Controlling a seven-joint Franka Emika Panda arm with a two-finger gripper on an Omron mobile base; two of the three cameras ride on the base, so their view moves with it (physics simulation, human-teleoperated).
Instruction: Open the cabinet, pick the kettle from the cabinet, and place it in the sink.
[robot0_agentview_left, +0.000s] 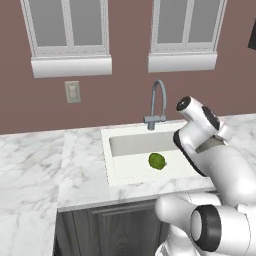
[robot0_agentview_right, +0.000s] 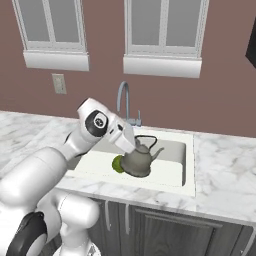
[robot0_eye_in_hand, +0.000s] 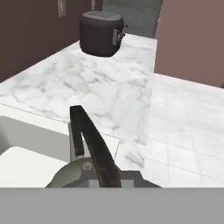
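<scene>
The grey-green kettle hangs low inside the white sink, spout pointing right, and I cannot tell whether it touches the basin floor. My gripper reaches down from the left and is shut on the kettle's thin arched handle. Along the hand, the dark handle rises from between my gripper, with the kettle's dome just below. From the left base, my arm covers the right part of the sink. A dark sliver of the cabinet cuts into the upper right edge.
A green lime lies in the basin, just left of the kettle. The grey gooseneck tap stands behind the basin. A dark toaster sits far along the marble counter. Two windows and a wall socket are behind.
</scene>
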